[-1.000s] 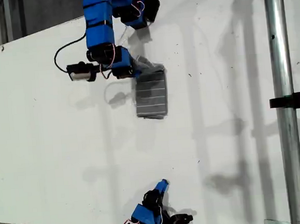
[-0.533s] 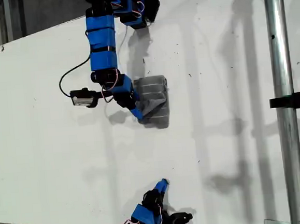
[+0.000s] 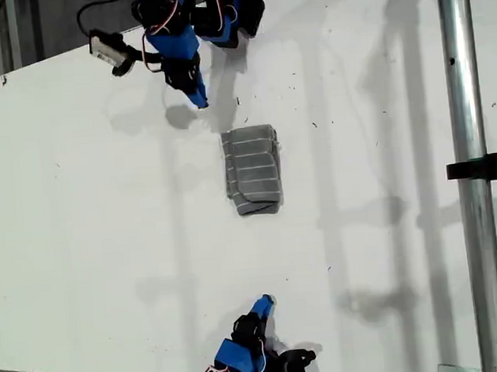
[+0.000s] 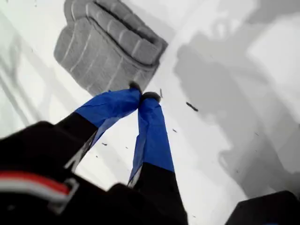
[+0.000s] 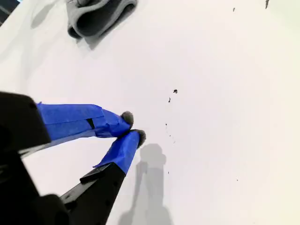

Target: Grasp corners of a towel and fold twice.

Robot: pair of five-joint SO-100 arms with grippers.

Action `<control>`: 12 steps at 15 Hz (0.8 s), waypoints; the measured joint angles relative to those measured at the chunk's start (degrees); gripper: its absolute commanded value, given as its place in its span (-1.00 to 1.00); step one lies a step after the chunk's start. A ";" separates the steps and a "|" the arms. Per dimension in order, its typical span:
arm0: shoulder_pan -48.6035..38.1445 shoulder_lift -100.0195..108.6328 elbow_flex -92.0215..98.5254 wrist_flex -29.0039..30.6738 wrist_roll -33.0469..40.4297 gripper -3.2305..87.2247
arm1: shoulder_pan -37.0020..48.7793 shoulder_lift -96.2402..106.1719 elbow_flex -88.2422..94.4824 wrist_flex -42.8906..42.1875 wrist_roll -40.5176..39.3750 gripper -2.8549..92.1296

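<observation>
Across the middle of the white bench (image 3: 79, 217), well apart from every edge, lies the grey white-striped towel (image 3: 252, 169), folded into a small thick rectangle. Near the bench's far edge in the exterior view, my first gripper (image 3: 199, 98) hangs closed and empty, clear of the towel. By the near edge, my second gripper (image 3: 265, 303) is pinched closed on nothing.

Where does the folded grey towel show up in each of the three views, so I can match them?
Exterior view: the towel lies folded on the white table, near the picture's middle, apart from both arms.
First wrist view: it lies just beyond my first gripper, whose tips are together.
Second wrist view: only one rolled end shows, far from my second gripper.
Shared landmark: the towel's white stripes and the table's dark specks.
</observation>
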 measured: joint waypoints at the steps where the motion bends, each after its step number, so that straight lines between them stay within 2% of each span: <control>1: 0.09 0.00 0.00 0.00 2.64 -0.90 | -1.85 10.46 5.27 1.49 0.97 -0.95; 2: -0.09 0.00 0.00 0.00 9.05 -0.91 | -1.76 13.71 8.17 1.93 2.37 -0.91; 3: -0.09 0.00 0.00 0.00 19.86 -0.91 | -1.32 15.21 12.66 2.29 4.75 -0.74; 4: 0.00 0.00 0.00 0.00 31.46 -0.91 | -2.29 15.38 16.52 2.29 8.79 -0.65; 5: 0.44 0.00 0.00 0.00 36.91 -0.91 | -3.34 15.56 16.96 2.29 10.72 -0.66; 12: 0.35 0.00 0.00 0.00 38.76 -0.91 | -4.39 16.17 17.05 2.29 10.28 -0.66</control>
